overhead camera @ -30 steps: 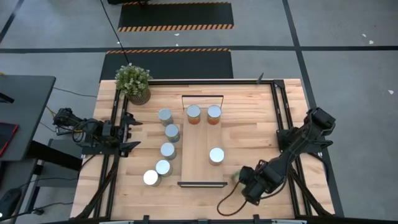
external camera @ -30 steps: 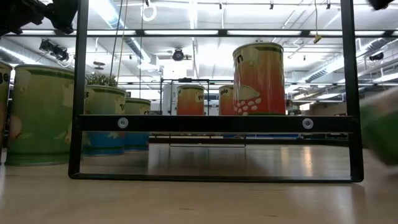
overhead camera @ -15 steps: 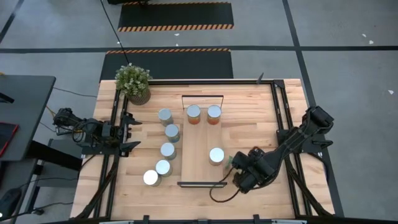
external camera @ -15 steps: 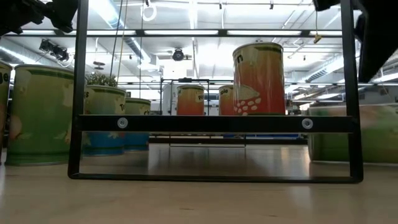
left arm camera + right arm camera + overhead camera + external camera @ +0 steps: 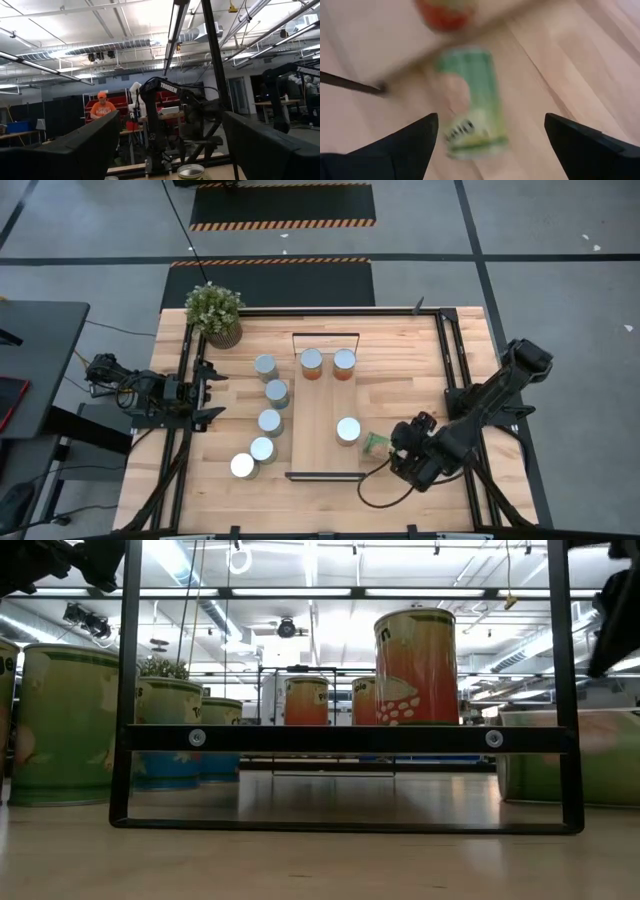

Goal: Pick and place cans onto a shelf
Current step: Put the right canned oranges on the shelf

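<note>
A green can [image 5: 376,443] lies on its side on the table just right of the shelf [image 5: 325,405], near its near end; it also shows in the right wrist view [image 5: 470,100] and the low view [image 5: 560,755]. My right gripper [image 5: 398,448] is open, and its fingers stand apart on the can's right without touching it [image 5: 490,119]. Three cans stand on the shelf: two at the far end [image 5: 311,362] [image 5: 344,362] and one nearer [image 5: 348,430]. Several cans [image 5: 270,421] stand in a row on the table left of the shelf. My left gripper [image 5: 210,390] is open and waits at the table's left edge.
A potted green plant [image 5: 214,310] stands at the far left corner. Black frame rails [image 5: 452,370] run along the table's left and right sides. Bare tabletop [image 5: 400,370] lies right of the shelf. A person in orange shows far off in the room [image 5: 102,107].
My right gripper has stayed open and moved a little toward the far end of the table, closer to the green can. The can now lies on its side on the table beside the shelf, apart from the fingers.
</note>
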